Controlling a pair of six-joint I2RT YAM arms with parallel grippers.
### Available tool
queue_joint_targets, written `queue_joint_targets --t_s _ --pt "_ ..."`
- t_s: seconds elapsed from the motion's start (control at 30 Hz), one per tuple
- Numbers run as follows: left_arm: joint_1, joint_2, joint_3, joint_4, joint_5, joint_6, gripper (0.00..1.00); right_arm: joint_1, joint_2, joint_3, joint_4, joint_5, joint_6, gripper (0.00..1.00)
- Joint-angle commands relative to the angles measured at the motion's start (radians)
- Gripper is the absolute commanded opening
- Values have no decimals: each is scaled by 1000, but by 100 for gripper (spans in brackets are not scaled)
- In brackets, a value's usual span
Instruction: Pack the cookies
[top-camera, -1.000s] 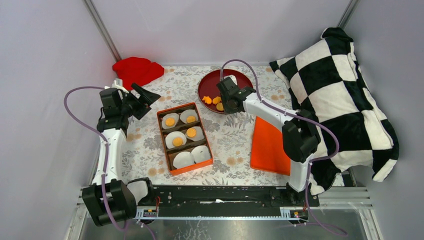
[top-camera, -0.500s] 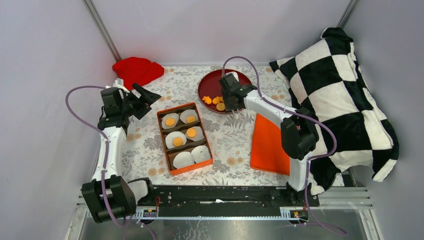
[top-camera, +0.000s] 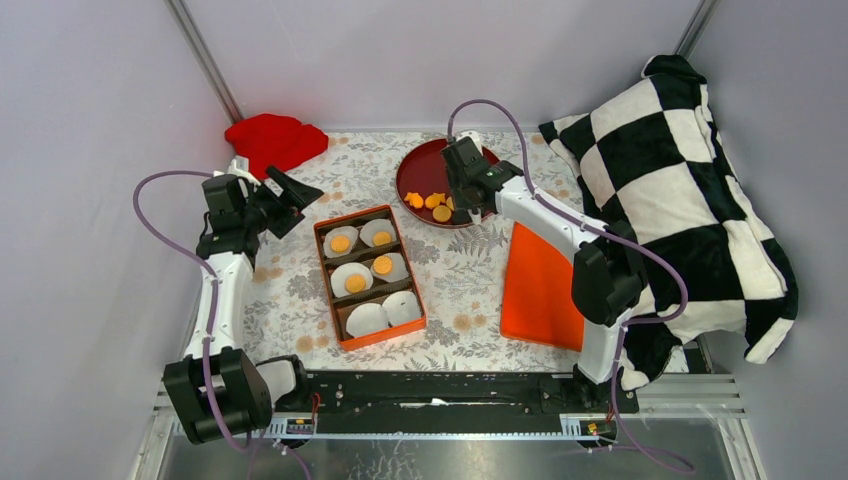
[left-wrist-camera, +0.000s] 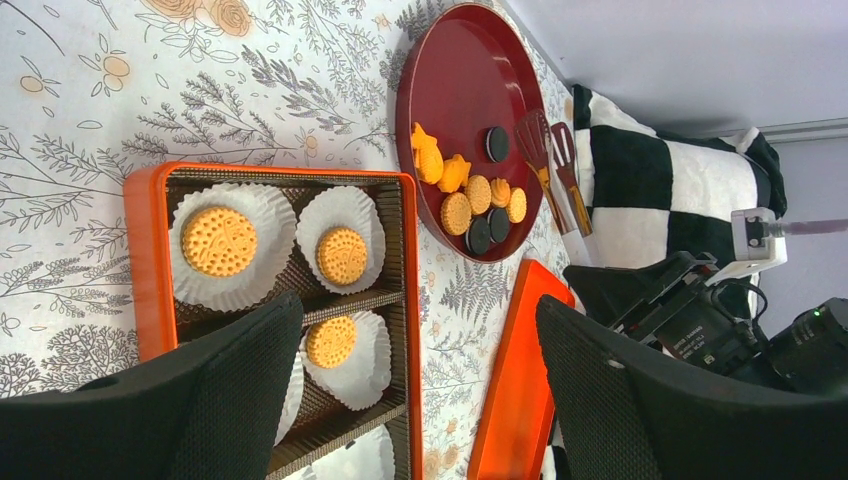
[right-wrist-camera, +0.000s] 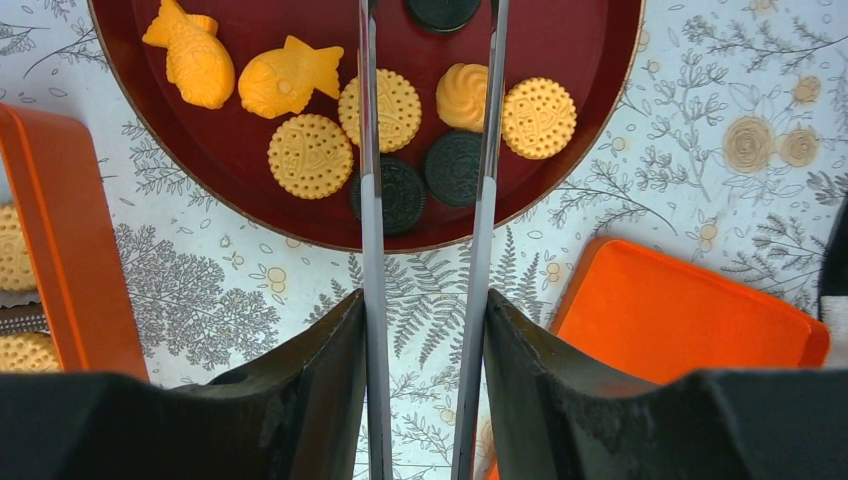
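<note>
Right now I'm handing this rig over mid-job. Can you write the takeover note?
Left gripper: fingers wide open, empty, hovering left of the orange box.
Right gripper: fingers apart, empty, over the red plate.
Done: four cookies sit in paper cups in the box.
Left: two cups are empty; remaining cookies lie on the plate; orange lid lies right of the box.

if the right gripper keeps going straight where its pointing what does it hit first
Probably the red plate, around the black cookie lying between the right gripper tongs; depth is unclear.
</note>
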Motion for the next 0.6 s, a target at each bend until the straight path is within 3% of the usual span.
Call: queue_joint_targets --t_s 0.0,0.57 --pt "7 0 6 37 13 13 91 -10 -74 47 12 67 -23 49" --pt "7 -33 -5 -19 -24 45 91 -65 18 14 30 -3 -22 55"
